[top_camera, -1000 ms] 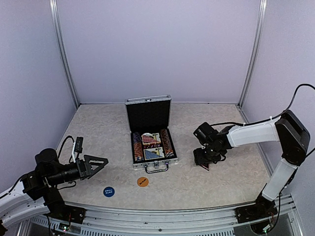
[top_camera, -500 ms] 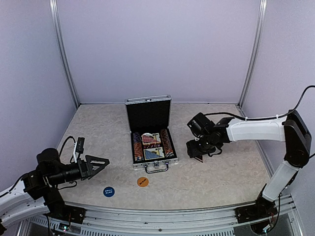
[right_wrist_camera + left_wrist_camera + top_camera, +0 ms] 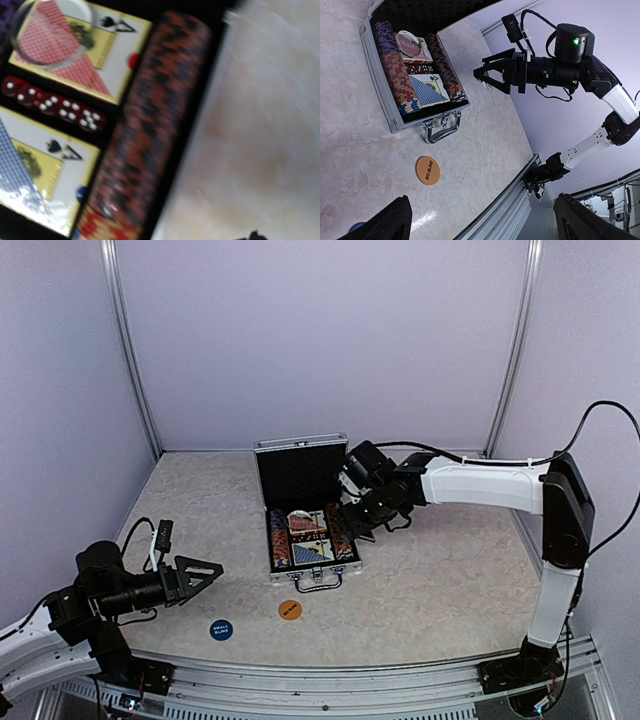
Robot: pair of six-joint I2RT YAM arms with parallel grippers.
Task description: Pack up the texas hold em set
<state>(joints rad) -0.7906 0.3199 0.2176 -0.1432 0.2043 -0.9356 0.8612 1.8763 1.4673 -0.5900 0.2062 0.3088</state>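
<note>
Right gripper (image 3: 352, 520) hovers over case's (image 3: 312, 574) 3 o'clock rim, jaws part-spread, load not discernible; likely lining up with the tray. Case sits mid-table, lid upright. Left gripper (image 3: 205, 575) gapes empty, probably for the orange disc (image 3: 290, 610) at 6 o'clock.

Pale lilac walls (image 3: 320, 340), beige marbled tabletop (image 3: 450, 580), aluminium posts (image 3: 128, 350)
</note>
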